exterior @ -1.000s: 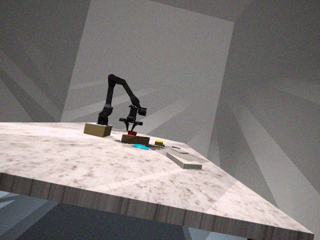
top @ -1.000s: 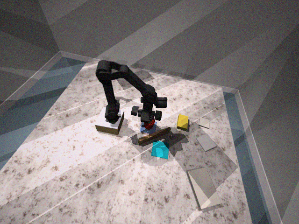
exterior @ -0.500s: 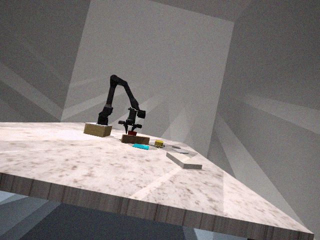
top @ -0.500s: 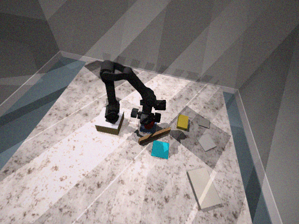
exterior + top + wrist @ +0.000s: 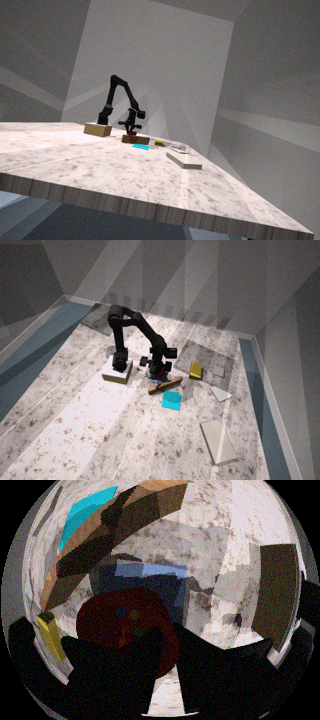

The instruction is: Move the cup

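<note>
The red cup [image 5: 159, 374] [image 5: 132, 133] [image 5: 100, 625] stands upright on the blue pad [image 5: 155, 381] [image 5: 150, 570], partly hidden by the gripper in the top view. Several small marbles show inside it in the wrist view. My gripper [image 5: 129, 131] [image 5: 167, 627] points down at the cup. Its fingers are nearly together and shut on the cup's wall, one tip inside the rim and one outside. The cyan pad [image 5: 171, 400] [image 5: 140, 146] [image 5: 86, 514] has nothing on it.
A wooden bar [image 5: 165, 386] [image 5: 135, 139] [image 5: 170, 497] stands between the two pads. A yellow block [image 5: 195, 370] [image 5: 158, 142] [image 5: 51, 637] lies to the right in the top view. Beyond it lie a small tile [image 5: 218, 371], a thin white plate [image 5: 220, 394] and a large pale slab [image 5: 218, 442] [image 5: 180, 160].
</note>
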Robot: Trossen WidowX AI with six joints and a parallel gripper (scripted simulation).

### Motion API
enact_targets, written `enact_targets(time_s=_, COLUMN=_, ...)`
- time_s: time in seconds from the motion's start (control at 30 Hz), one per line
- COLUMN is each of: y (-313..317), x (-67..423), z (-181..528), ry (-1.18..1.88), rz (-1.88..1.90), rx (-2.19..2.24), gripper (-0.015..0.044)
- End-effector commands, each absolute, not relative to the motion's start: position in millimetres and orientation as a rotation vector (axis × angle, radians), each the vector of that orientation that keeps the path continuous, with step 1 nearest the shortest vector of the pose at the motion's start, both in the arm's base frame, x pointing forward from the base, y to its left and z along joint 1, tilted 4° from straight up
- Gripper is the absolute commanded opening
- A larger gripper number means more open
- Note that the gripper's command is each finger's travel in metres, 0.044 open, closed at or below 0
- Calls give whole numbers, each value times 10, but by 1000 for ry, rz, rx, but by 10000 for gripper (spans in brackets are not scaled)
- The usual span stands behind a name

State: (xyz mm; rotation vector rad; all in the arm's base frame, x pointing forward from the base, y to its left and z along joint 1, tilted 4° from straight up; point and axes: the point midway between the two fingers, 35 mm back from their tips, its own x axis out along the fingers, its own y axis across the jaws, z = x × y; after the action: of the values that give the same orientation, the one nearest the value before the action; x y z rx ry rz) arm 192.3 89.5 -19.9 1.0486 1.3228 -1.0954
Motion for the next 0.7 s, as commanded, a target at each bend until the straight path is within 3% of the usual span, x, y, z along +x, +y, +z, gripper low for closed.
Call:
enact_targets(time_s=0.0, y=897, x=1927, z=-196, ry=1322, rz=-1094, rx=1049, gripper=16)
enact_targets(time_s=0.67, y=909, x=1981, z=291, ry=1323, rz=-1098, rx=1053, gripper=0)
